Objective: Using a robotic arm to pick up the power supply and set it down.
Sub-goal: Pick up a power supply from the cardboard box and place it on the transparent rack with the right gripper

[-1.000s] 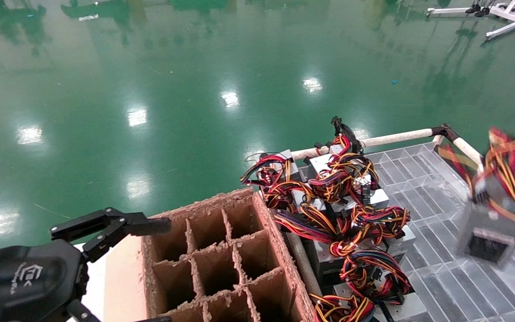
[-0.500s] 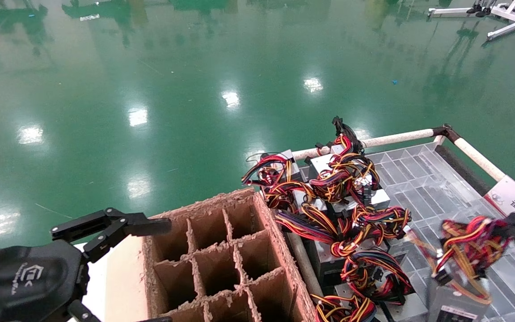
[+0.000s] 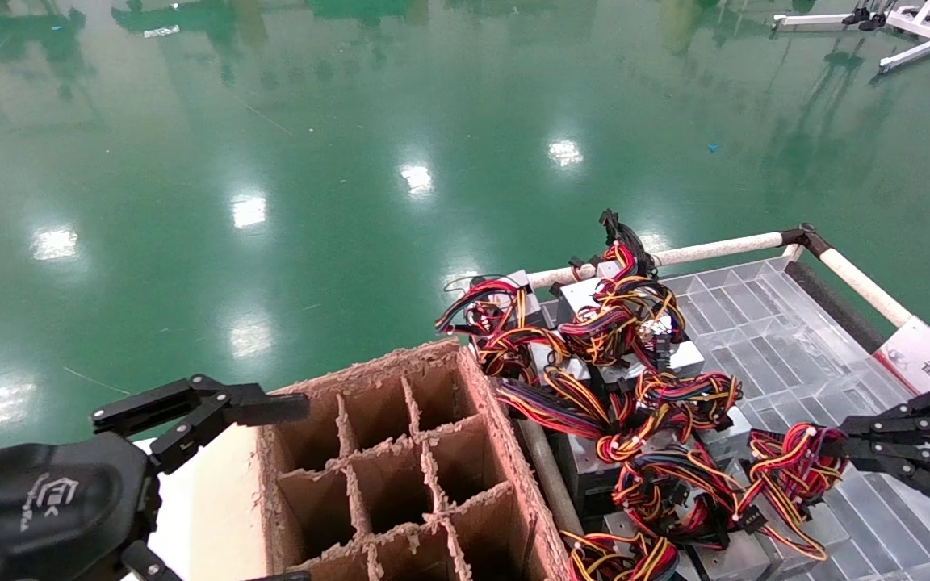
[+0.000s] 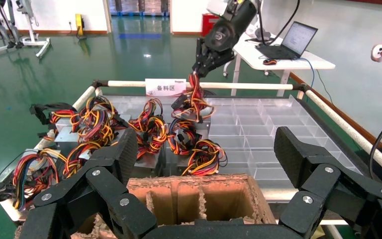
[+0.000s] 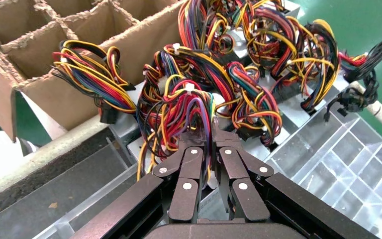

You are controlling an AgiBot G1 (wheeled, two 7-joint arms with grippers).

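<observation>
My right gripper (image 3: 843,445) is shut on the red, yellow and black wire bundle of a power supply (image 3: 792,478) low over the clear tray (image 3: 764,323). In the right wrist view the fingertips (image 5: 199,130) pinch the wires (image 5: 179,112) from above. The supply's grey box sits under the bundle, right beside several other power supplies (image 3: 618,339). I cannot tell whether it rests on the tray. The left wrist view shows the black robotic arm (image 4: 227,30) reaching down to that bundle (image 4: 193,102). My left gripper (image 3: 291,492) stays open by the cardboard box.
A brown cardboard box with divider cells (image 3: 392,468) stands left of the tray. A white rail (image 3: 715,246) runs round the tray's far and right sides, with a white label (image 3: 921,359) on it. Green floor lies beyond.
My right gripper has come down and to the left with the power supply, from high at the right edge to low over the tray beside the pile. The left arm has not moved.
</observation>
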